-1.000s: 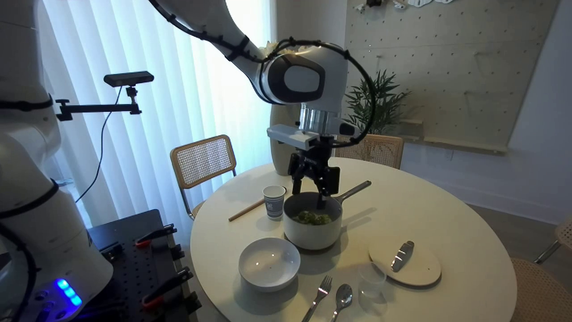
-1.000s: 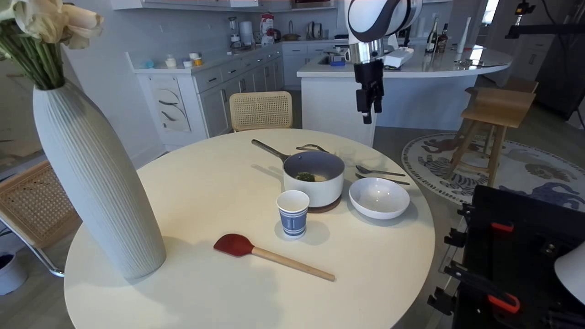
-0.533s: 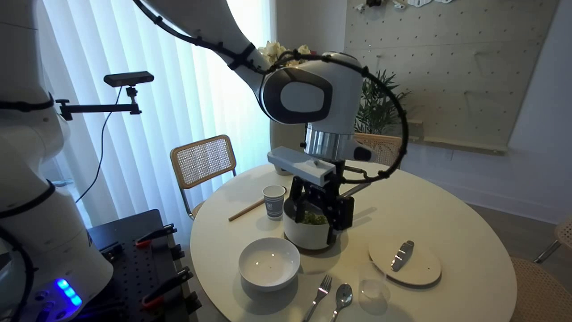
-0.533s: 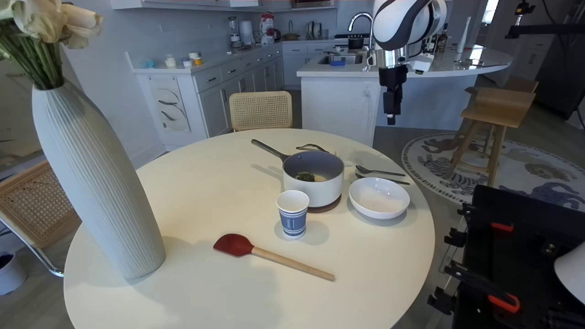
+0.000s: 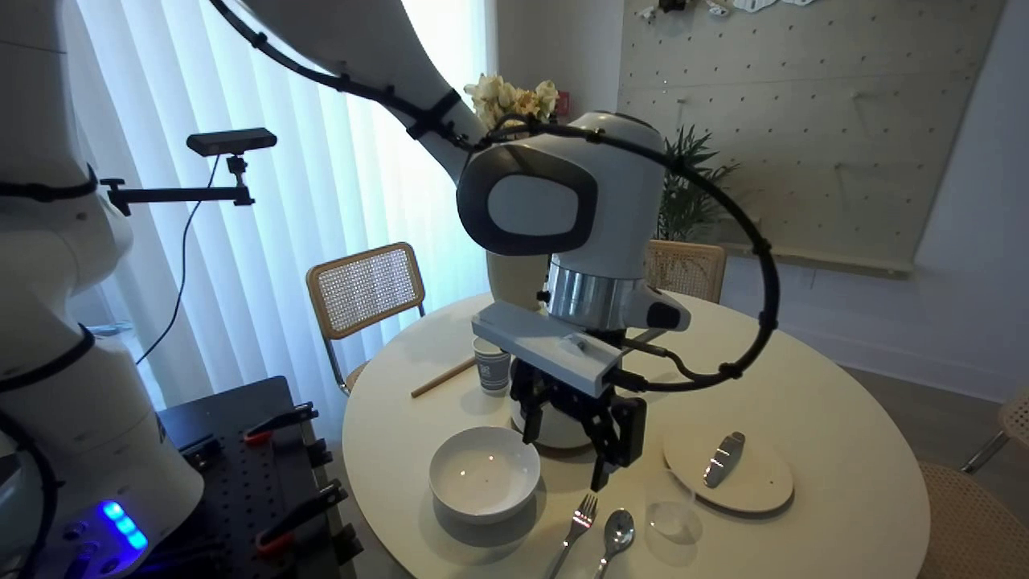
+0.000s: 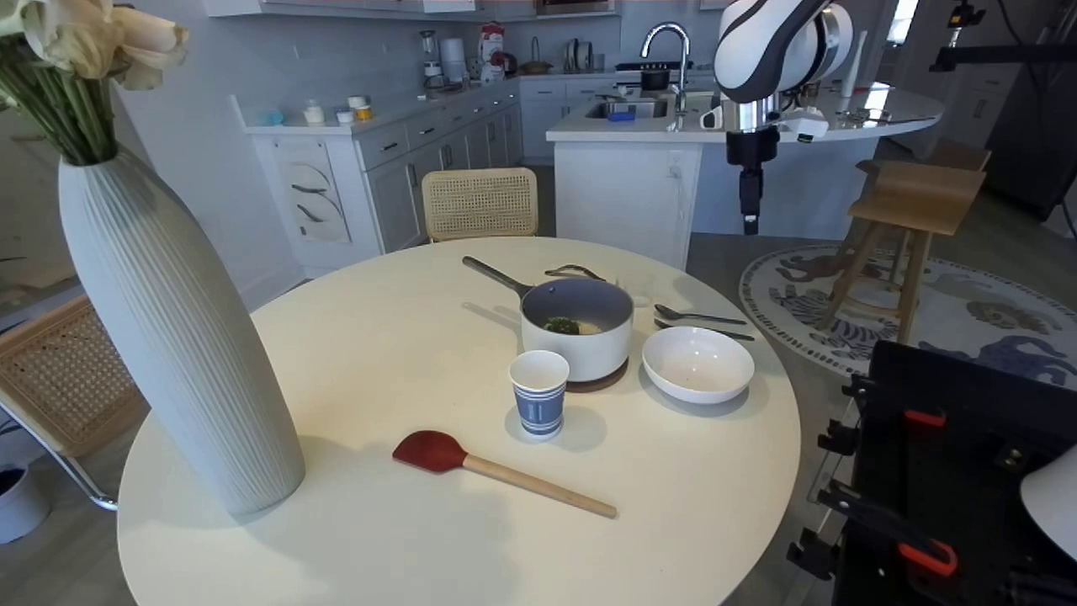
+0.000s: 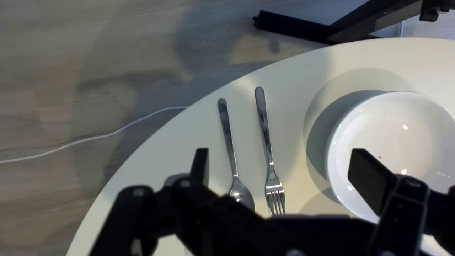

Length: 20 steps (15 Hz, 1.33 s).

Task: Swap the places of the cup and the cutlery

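Note:
The cup (image 5: 492, 370), white with blue bands, stands upright behind the bowl and beside the pot. It also shows in an exterior view (image 6: 540, 408) and is out of the wrist view. The cutlery lies side by side near the table edge: a silver fork (image 5: 576, 524) and a silver spoon (image 5: 618, 532). In the wrist view the fork (image 7: 263, 121) and spoon (image 7: 228, 131) lie between the open fingers; the spoon bowl is partly hidden by the gripper. My gripper (image 5: 563, 460) is open and empty, above the table, short of the fork tines in that exterior view.
A white bowl (image 5: 485, 478) stands beside the fork. A white pot (image 6: 580, 353) with food is near the cup. A clear glass (image 5: 674, 521) stands beside the spoon, near a pale plate (image 5: 764, 486) with a utensil. A red spatula (image 6: 538, 484) and a tall vase (image 6: 181, 337) stand farther off.
My open gripper has moved from over the pot toward the cutlery and lower in the picture. The cup, fork, spoon and bowl have not moved.

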Each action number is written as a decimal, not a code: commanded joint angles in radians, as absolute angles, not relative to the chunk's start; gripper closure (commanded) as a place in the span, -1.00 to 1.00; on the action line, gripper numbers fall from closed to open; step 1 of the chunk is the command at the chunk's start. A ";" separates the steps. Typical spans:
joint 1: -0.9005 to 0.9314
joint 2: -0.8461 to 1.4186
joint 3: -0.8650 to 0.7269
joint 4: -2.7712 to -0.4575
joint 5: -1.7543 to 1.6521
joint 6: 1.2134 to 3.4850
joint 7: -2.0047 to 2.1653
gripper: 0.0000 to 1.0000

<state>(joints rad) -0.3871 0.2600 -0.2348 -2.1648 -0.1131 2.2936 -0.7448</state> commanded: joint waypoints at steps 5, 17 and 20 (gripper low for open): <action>-0.366 0.296 -0.234 -2.188 -0.133 2.345 -0.712 -1.00; -0.331 0.439 -0.212 -2.269 -0.162 2.631 -0.603 -1.00; -0.334 0.476 -0.214 -2.258 -0.190 2.662 -0.582 -1.00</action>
